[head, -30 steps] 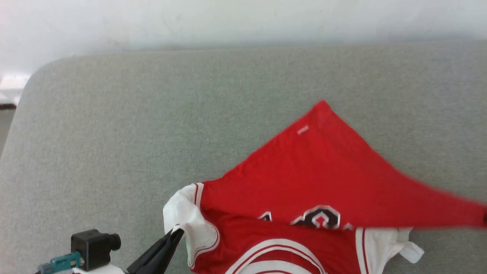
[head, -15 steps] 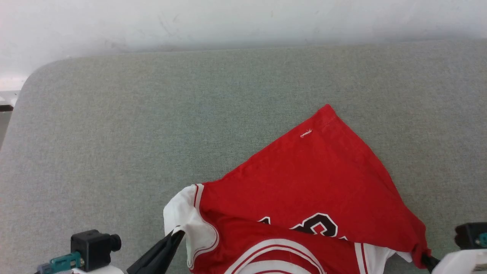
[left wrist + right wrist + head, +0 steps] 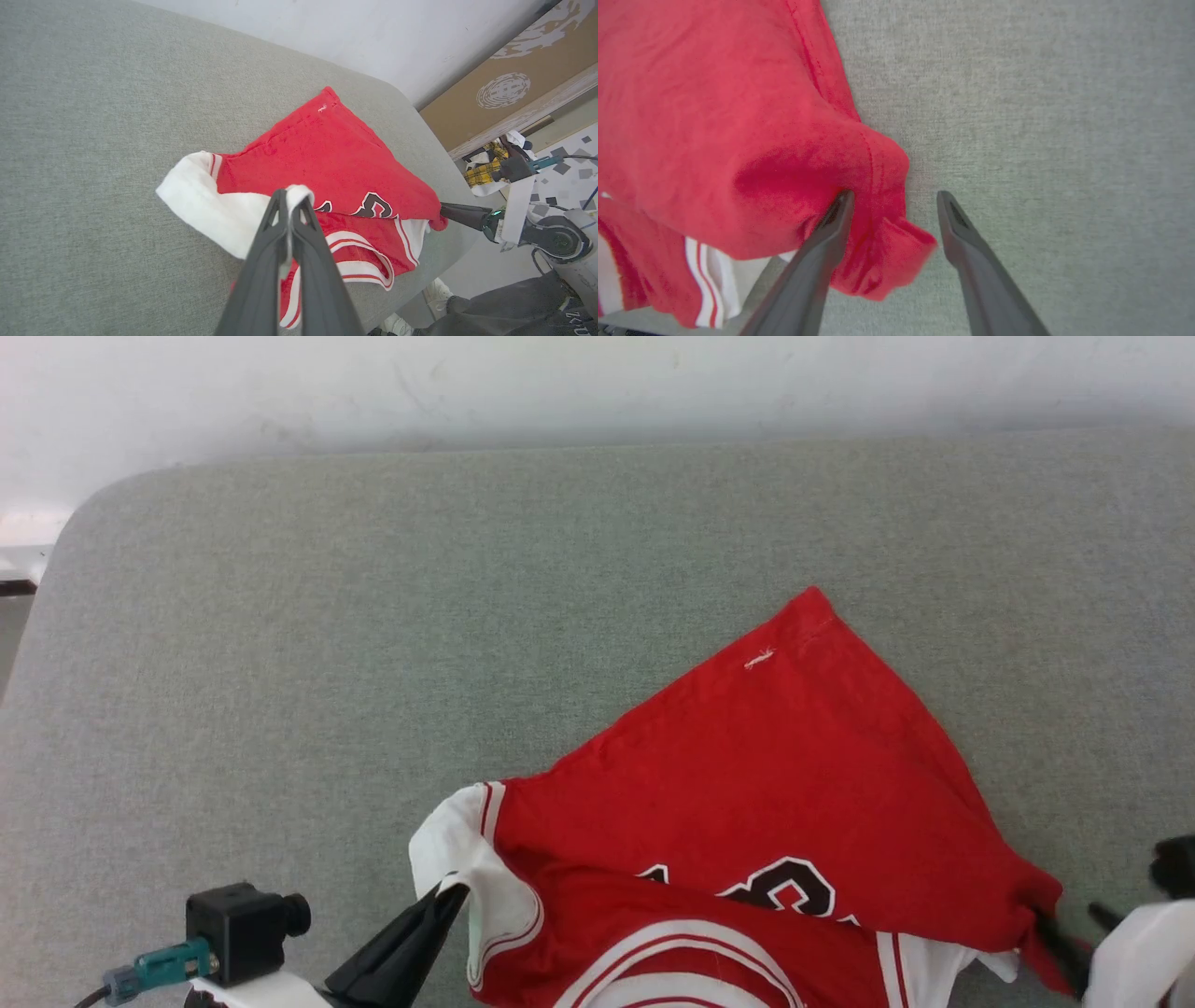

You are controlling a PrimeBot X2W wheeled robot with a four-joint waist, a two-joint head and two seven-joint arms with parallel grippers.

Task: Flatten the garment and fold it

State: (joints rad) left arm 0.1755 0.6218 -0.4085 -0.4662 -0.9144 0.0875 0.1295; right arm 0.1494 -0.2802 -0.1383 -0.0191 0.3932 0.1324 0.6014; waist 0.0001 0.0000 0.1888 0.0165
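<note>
The garment (image 3: 775,775) is a red jersey lying crumpled at the near middle-right of the grey table, its hem part folded over black white-outlined print. My left gripper (image 3: 453,893) is shut on the white sleeve (image 3: 210,214), and the sleeve's edge pokes up between its fingertips (image 3: 292,196). My right gripper (image 3: 894,196) stands open at the garment's red hem corner (image 3: 882,261). That corner droops between the two fingers and rests against the left finger (image 3: 831,224). In the head view the right gripper (image 3: 1074,922) sits at the lower right edge.
The grey fabric table (image 3: 373,616) stretches wide to the left and far side, with a rounded far-left corner and a white wall behind. Past the table's right edge, the left wrist view shows a pile of clothes (image 3: 486,168) on the floor and a person's shoe (image 3: 437,291).
The right gripper carried the stretched red hem corner in from the far right to the lower right of the table, then opened. The corner now sags loose. The left gripper held still.
</note>
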